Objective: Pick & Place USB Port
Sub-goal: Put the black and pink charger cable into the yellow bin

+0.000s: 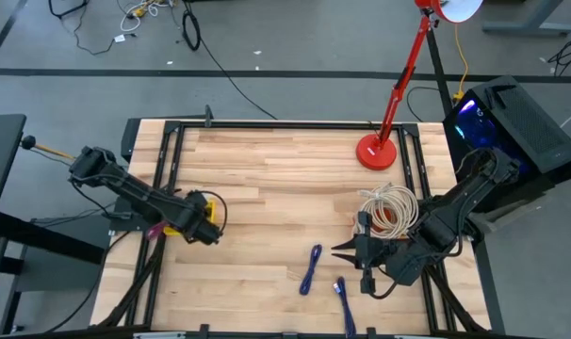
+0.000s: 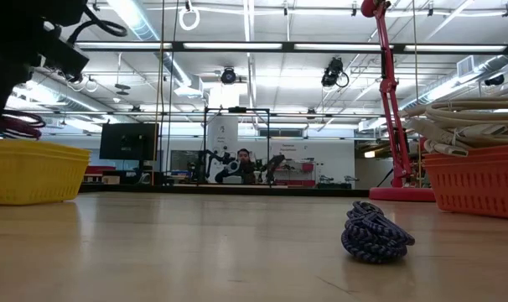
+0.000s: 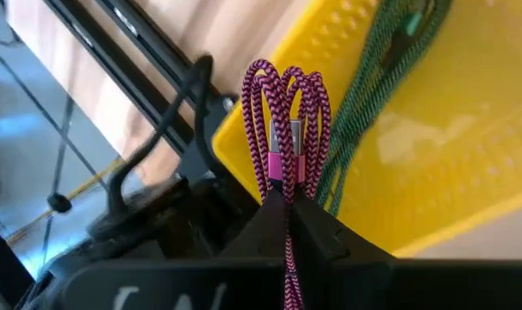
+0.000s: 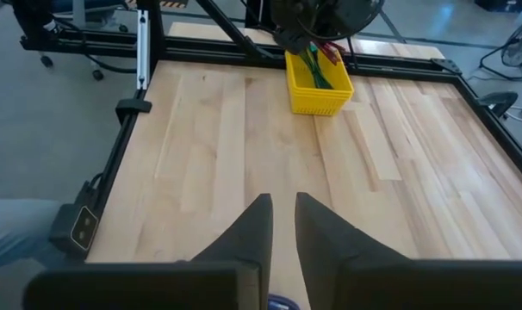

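Pink braided cable (image 3: 287,129) hangs folded in the left gripper (image 3: 288,202), whose fingers are pinched shut on it, right over the yellow basket (image 3: 433,164); a green cable (image 3: 377,77) already lies inside; so this one looks almost placed. Two blue cables (image 1: 311,268) wait on the wooden table (image 1: 267,169); the right gripper (image 1: 340,251) hovers near them, fingers a little apart, holding nothing; those look left to do.

A light wooden table (image 1: 267,188) carries a yellow basket (image 4: 318,88) near its left edge and an orange basket (image 2: 479,178) at right. Two blue braided cables (image 1: 310,268) and a red lamp base (image 1: 376,152) also rest on it.
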